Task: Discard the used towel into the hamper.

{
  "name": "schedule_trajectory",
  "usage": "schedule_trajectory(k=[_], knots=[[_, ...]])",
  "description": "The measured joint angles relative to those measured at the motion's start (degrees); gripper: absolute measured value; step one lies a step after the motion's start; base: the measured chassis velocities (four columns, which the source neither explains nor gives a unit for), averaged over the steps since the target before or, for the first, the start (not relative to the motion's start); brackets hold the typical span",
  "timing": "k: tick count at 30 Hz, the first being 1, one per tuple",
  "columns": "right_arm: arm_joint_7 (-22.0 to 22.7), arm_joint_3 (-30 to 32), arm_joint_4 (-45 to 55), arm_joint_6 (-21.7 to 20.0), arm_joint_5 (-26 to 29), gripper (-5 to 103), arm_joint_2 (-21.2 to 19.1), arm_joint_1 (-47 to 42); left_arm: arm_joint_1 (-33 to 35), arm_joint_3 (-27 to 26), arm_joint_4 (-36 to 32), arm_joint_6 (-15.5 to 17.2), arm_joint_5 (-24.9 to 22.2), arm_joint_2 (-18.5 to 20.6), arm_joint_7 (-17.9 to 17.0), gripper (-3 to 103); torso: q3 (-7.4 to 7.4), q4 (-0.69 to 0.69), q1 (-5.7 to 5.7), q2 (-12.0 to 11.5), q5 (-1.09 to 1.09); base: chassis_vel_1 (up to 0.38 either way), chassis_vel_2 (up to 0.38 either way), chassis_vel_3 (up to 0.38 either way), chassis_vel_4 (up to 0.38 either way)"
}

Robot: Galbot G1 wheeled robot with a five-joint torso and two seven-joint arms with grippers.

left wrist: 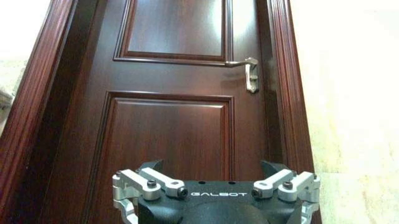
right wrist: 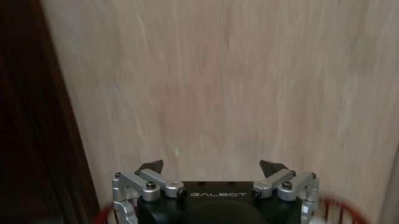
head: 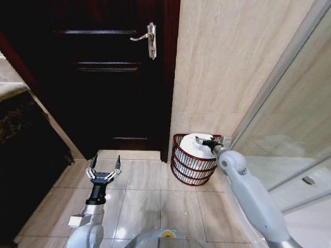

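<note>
The left gripper (head: 103,164) hangs low at about seven o'clock in the head view, its fingers spread apart and clasping nothing, pointed up at the dark door (head: 103,77); its own wrist view looks squarely at the door panels and the lever handle (left wrist: 249,74). It seems parked there to stay out of the other arm's way.

Moving right, the hamper (head: 192,168) sits on the tiled floor (head: 145,201) at about five o'clock from the frame's centre, tucked into the corner where the beige wall (head: 227,67) meets the glass partition (head: 289,108). The white towel (head: 192,144) rests bundled in its mouth, heaped slightly above the rim.

The right gripper (head: 208,142) is stretched out over the hamper's top at the towel's right edge. Its fingers stand parted in its wrist view, facing bare wall with the red rim (right wrist: 339,205) just below, so the towel appears released and the discard looks essentially done.
</note>
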Motion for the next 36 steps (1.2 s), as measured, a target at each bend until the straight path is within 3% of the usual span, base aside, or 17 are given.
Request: schedule_trajectory(k=[1,4,5,7,12,23,28,36], knots=[[0.0,0.0,0.0,0.0,0.0,100,0.0,0.0,0.0,0.0,0.0,0.0,0.0,0.0,0.0,100,0.0,0.0,0.0,0.0,0.0,0.0,0.0,0.0,0.0],[-2.3,2.7,3.5,9.6,-6.7,100,0.6,-4.5,-0.2,0.1,-0.2,0.7,0.1,-0.1,-1.0,100,0.0,-0.01,0.0,0.0,-0.02,0.0,0.0,0.0,0.0],[-2.3,2.7,3.5,9.6,-6.7,100,0.6,-4.5,-0.2,0.1,-0.2,0.7,0.1,-0.1,-1.0,100,0.0,-0.01,0.0,0.0,-0.02,0.0,0.0,0.0,0.0],[-4.0,4.9,5.7,14.6,-11.2,100,2.0,-8.4,-0.2,0.1,-0.1,0.8,0.3,-0.3,-1.4,100,0.0,0.0,0.0,0.0,0.01,0.0,0.0,0.0,0.0],[-7.3,8.7,9.1,19.1,-19.3,100,5.1,-16.3,-0.2,0.4,0.2,0.9,0.5,-0.3,-2.3,100,0.0,-0.02,0.0,0.0,0.0,0.0,0.0,0.0,0.0],[-7.3,11.3,15.0,20.9,-23.7,100,10.2,-25.0,-2.2,1.6,1.2,2.4,0.8,-0.2,-2.2,100,0.0,0.0,0.0,0.0,-0.02,0.0,0.0,0.0,0.0],[-7.4,13.1,17.3,21.1,-26.2,100,12.8,-27.7,-4.1,1.4,1.1,5.9,2.4,-1.5,-2.9,100,0.0,0.0,-0.01,0.0,-0.01,0.0,0.0,0.0,0.0],[-8.0,14.8,20.2,19.9,-26.9,100,15.9,-32.0,-4.8,2.5,0.9,7.1,3.7,-1.8,-2.7,100,0.0,0.0,-0.01,0.0,-0.01,0.0,0.0,0.0,0.0]])
